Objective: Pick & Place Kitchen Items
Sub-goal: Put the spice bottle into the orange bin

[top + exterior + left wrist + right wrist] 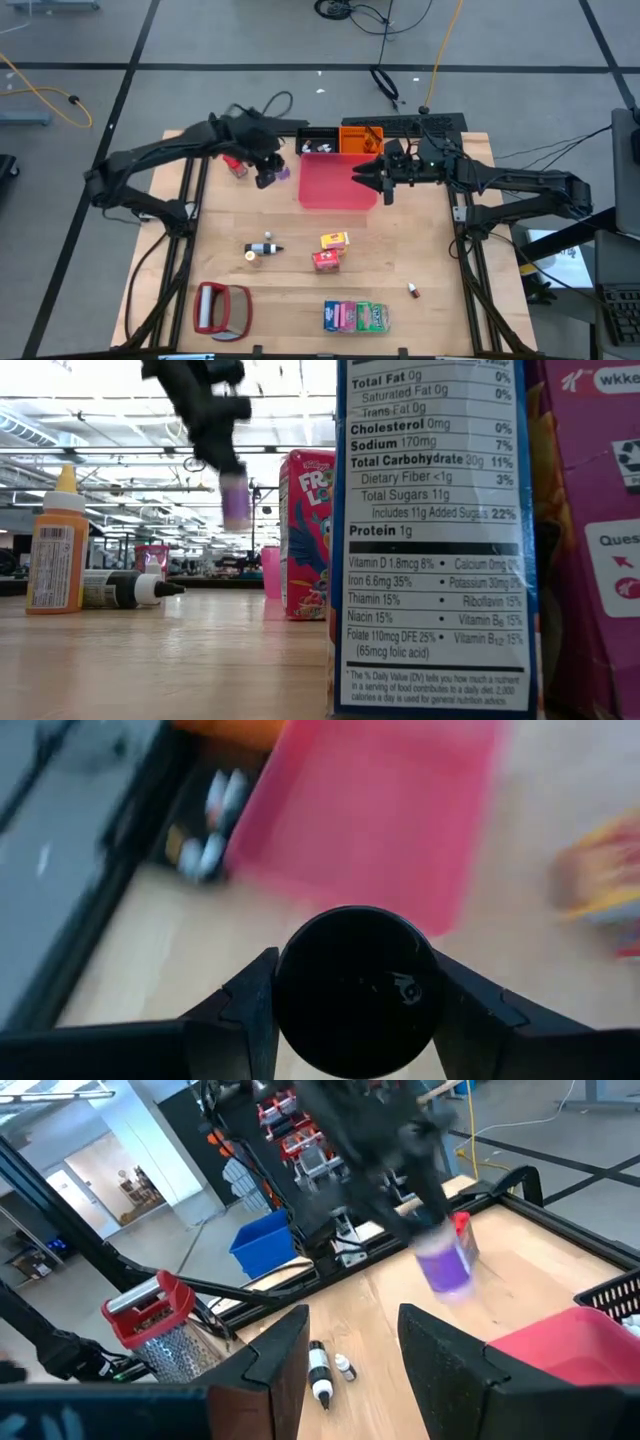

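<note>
My left gripper [268, 172] is above the table just left of the square red tray [335, 185], shut on the purple jar [236, 500]. The right wrist view shows the jar [445, 1267] in the air. My right gripper [366, 178] hovers open at the tray's right edge, touching nothing. On the table are a small red container [237, 166], tiny white-and-brown bottles [262, 249], a yellow carton [335, 239], a red carton [326, 260], and pink, green and blue packets [356, 316]. My left gripper pinches the purple jar by its black round lid [357, 990], one finger [245, 1005] on each side. The fingers come from above, pointing down. The jar hangs below them, roughly upright and lifted clear of the table.
A red-framed silvery grater stands near the table's near left corner. A black basket [318, 140] and an orange bin sit behind the tray. A small red thing [412, 290] lies toward the near right. Bare wood shows in the middle.
</note>
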